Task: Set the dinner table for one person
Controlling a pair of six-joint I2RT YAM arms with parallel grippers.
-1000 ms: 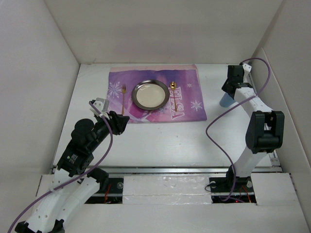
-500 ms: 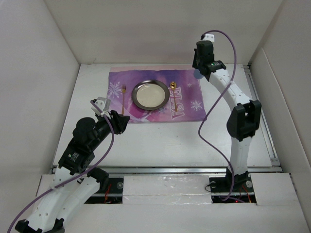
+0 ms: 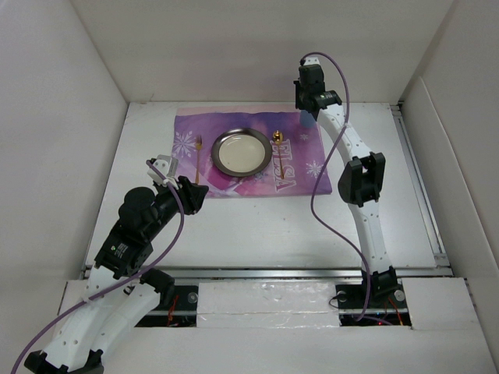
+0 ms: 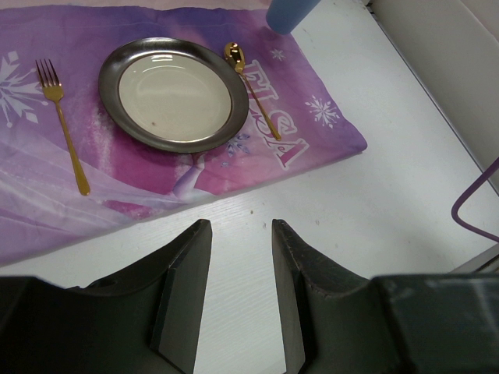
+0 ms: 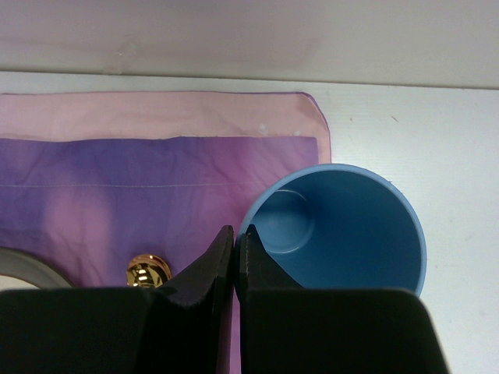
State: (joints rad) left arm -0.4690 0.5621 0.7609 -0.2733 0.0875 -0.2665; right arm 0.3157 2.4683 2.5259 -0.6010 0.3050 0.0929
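My right gripper is shut on the rim of a blue cup, one finger inside and one outside. The cup is upright over the far right corner of the purple ELSA mat; it also shows in the left wrist view. I cannot tell whether it touches the mat. A metal plate lies on the mat, with a gold fork to its left and a gold spoon to its right. My left gripper is open and empty over the white dinner table, near the mat's front edge.
White walls enclose the table on the left, back and right. A metal rail runs along the near edge by the arm bases. A purple cable hangs from the right arm above the table.
My right arm has swung left from the table's right side, carrying the blue cup to the mat's far right corner. The left arm has not moved.
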